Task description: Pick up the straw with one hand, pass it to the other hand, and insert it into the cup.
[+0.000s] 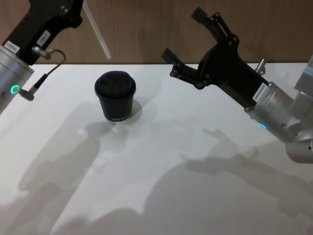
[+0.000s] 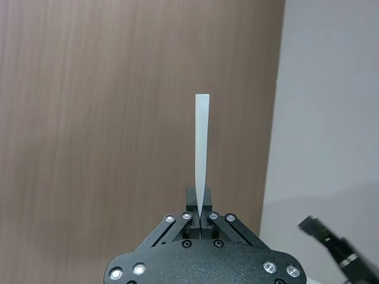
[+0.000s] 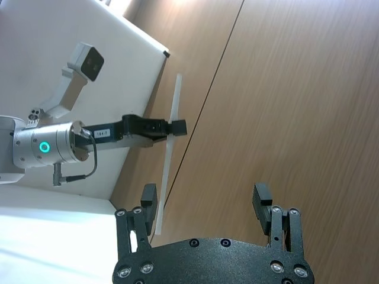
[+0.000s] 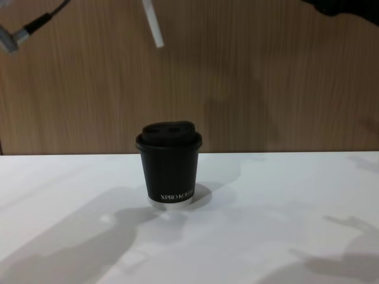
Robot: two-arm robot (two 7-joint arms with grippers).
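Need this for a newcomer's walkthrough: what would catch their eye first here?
First the straw, pinched in the shut left gripper and held slanting in the air, its lower end well above the cup. The black, lidded cup stands upright on the white table, a little left of middle. At the right, the right gripper hangs raised, open and empty.

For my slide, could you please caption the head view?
Left gripper holds the straw aloft, right gripper open, cup on table.

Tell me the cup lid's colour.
Black lid, matching the cup body; chest view shows it best.
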